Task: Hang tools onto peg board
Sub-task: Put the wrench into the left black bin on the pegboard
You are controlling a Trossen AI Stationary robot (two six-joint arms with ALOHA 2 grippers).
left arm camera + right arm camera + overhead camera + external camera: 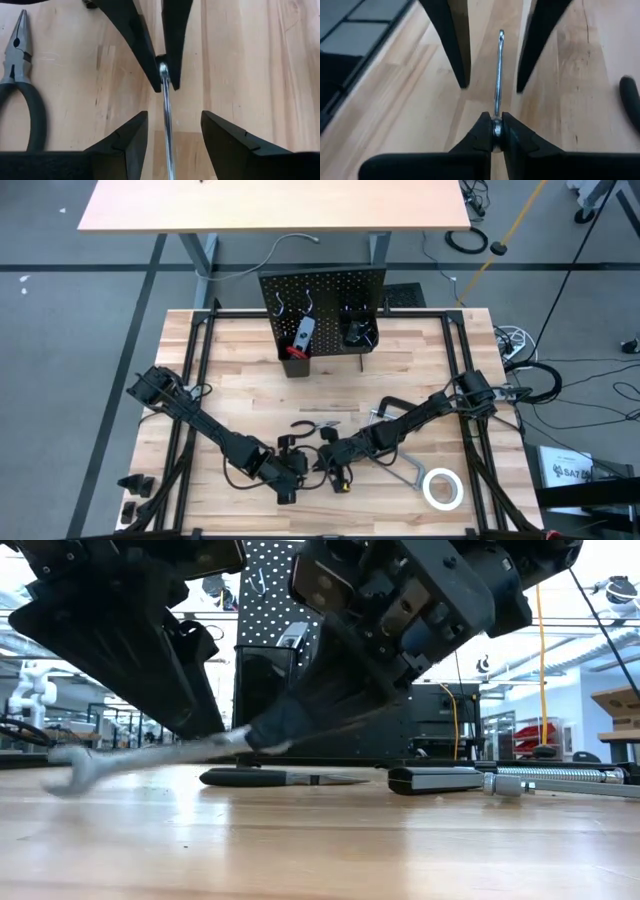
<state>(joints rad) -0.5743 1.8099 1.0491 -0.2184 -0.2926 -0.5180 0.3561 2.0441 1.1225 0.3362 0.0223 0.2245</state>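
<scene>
Over the wood table [250, 390], near its front edge, the right gripper [496, 131] pinches the wrench [140, 755]; the left gripper [172, 132] straddles it, released. Grey floor surrounds.

My silver wrench [150, 753] hangs level just above the near-centre tabletop, open jaw end pointing left. Dark-handled pliers [17, 80] lie flat close beside it. The white tape roll [443, 488] sits near right, and the black peg board [322, 310] stands upright at the far edge.
</scene>
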